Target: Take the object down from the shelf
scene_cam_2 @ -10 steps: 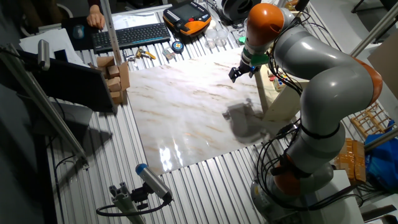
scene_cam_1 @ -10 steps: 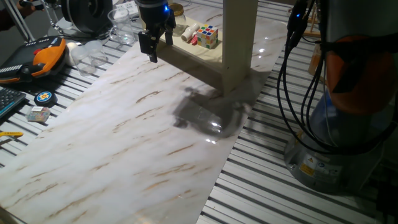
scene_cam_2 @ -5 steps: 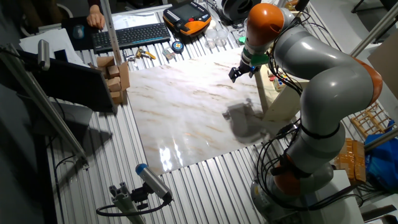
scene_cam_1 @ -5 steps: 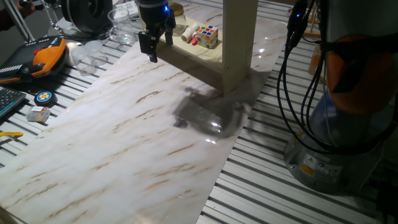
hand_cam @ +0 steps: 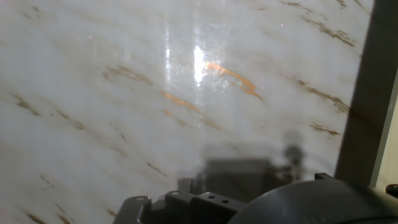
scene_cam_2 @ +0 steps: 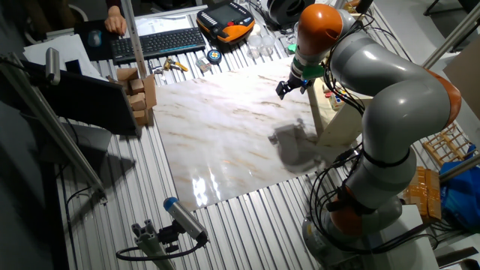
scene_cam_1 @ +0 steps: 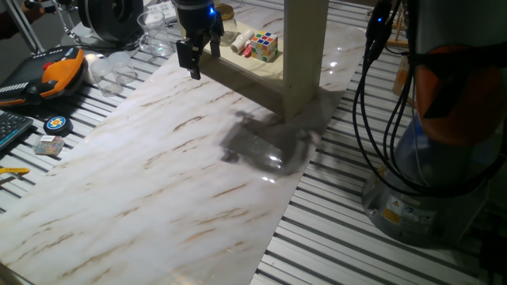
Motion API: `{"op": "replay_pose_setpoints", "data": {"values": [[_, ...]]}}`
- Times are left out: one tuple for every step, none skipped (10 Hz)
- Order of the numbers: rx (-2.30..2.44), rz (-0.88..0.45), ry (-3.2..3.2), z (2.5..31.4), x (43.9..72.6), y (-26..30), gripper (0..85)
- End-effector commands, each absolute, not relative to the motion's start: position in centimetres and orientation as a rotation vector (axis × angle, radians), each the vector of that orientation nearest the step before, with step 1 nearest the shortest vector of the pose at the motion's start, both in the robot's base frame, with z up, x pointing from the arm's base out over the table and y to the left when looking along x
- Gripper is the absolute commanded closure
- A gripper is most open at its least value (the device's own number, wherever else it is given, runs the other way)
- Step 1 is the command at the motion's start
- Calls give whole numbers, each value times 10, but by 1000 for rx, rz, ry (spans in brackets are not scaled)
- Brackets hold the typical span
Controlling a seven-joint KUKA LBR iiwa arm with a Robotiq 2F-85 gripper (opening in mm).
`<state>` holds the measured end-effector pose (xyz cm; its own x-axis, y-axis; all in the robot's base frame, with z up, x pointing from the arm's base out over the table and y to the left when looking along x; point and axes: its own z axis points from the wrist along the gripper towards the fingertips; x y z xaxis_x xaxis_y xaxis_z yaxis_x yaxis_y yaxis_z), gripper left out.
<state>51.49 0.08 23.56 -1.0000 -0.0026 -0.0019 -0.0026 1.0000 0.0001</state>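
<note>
Nothing has shifted since a second ago, every view matches. The big grey and orange arm (scene_cam_2: 390, 97) bends over the marble table (scene_cam_1: 158, 174) exactly as before. The cream shelf (scene_cam_1: 305, 55) stands at the table's far edge, its low board carrying a Rubik's cube (scene_cam_1: 265, 45) with a small white and red item just beside it, both untouched. The gripper (scene_cam_1: 196, 57) hangs above the tabletop just in front of the board's far end, holding nothing. Its dark fingers (scene_cam_1: 194, 62) point down, and they stand apart.
</note>
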Motion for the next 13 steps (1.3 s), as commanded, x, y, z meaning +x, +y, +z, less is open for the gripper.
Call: {"op": "replay_pose_setpoints", "data": {"values": [[-4,0,3140,236,515,1,850],[-181,-31,3178,236,515,1,850],[-181,-30,3181,239,515,1,850],[-178,-33,3182,239,515,2,850],[-178,-33,3182,239,515,2,850],[-178,-33,3182,239,515,2,850],[-178,-31,3179,239,515,2,850],[-178,-36,3176,239,515,2,850],[-178,-36,3174,239,515,2,850],[-178,-36,3173,239,515,2,850],[-178,-38,3171,239,515,2,850],[-175,-39,3171,239,515,2,850],[-175,-39,3171,239,515,1,850]]}}
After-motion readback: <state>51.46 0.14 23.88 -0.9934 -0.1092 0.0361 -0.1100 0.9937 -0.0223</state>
